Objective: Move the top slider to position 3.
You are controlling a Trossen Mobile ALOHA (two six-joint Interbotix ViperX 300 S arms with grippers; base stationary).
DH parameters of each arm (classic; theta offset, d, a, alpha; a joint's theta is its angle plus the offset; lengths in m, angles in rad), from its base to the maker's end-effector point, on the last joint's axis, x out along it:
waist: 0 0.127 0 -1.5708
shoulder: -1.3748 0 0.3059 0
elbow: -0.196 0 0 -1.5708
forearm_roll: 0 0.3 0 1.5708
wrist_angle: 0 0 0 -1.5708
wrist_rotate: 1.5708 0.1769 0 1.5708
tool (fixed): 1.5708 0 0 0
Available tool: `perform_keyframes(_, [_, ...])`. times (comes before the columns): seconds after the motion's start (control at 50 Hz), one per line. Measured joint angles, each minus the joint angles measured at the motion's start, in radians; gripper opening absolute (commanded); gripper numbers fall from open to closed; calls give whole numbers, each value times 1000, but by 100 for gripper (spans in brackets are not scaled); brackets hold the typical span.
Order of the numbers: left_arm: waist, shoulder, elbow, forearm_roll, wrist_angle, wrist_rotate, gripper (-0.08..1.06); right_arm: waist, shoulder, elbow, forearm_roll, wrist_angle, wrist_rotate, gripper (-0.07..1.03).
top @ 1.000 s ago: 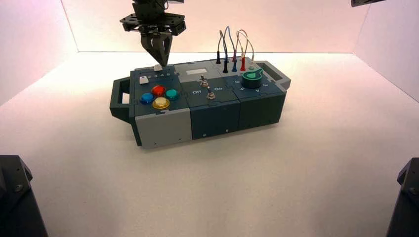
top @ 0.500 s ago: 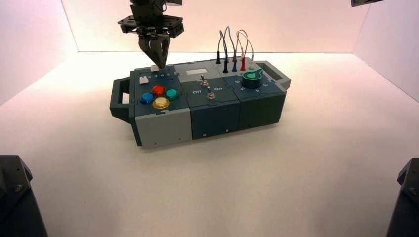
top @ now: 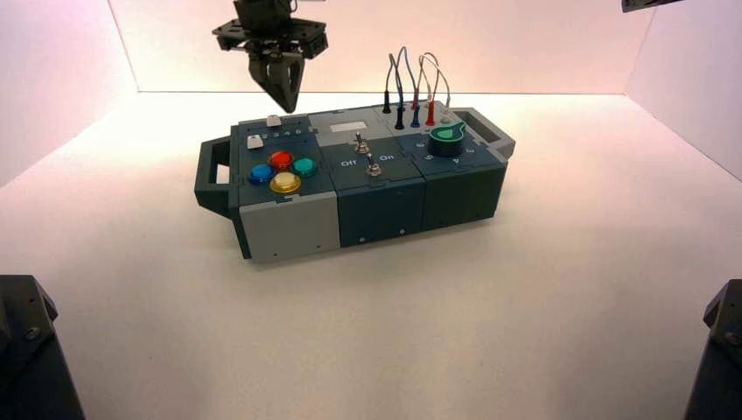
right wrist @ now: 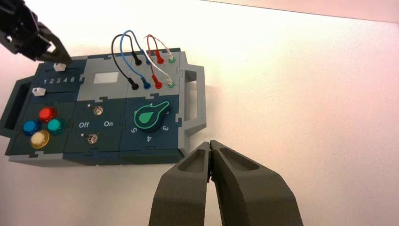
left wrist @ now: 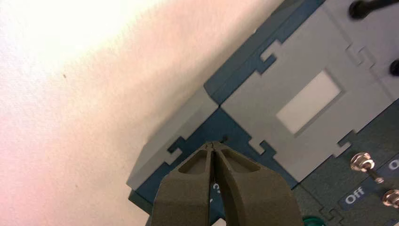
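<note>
- Your left gripper (top: 290, 111) hangs over the far left part of the box (top: 289, 229), its fingers pressed together with nothing pinched between them; its tips are to the right of the top slider and look clear of it.
- Next out is the top slider (right wrist: 59, 67), the small white knob near the box's far edge; it sits on its dark track beside the row of numerals, and it looks lined up with position 3 (right wrist: 58, 81) (the right wrist view looks across at a slant, so allow for a slight offset).
- Nearer you on the same panel is the other white knob (right wrist: 39, 92), at the left by the 1; it has no part in this task, nor do the coloured buttons (right wrist: 47, 113) nearer still.
- Your right gripper (right wrist: 210, 143) waits off to the right of the box, its fingers closed on nothing.
- As for progress, I judge the slide essentially done; the knob seems to be at its mark and nothing holds it. What is left is a check of that alignment, then drawing the left arm clear; if you find it off, a light nudge should do, with care not to overshoot towards 2 or 4.
</note>
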Motion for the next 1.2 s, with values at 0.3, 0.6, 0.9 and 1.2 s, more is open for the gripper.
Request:
perform_keyframes(0.3, [-43,-9,-29,-9,86,0,-3,0,0,0,-2,0,0,-2])
perform_keyframes(0.6, [-35,-198,89,-8,175,-12,-3,0,0,0,0,9,-2,-2])
perform_keyframes(0.9, [-29,-270,163,-5,184,-37,-3,0,0,0,0,17,0,-2])
perform_keyframes(1.2, [-29,-307,192,12,184,-38,-3,0,0,0,0,17,0,-2])
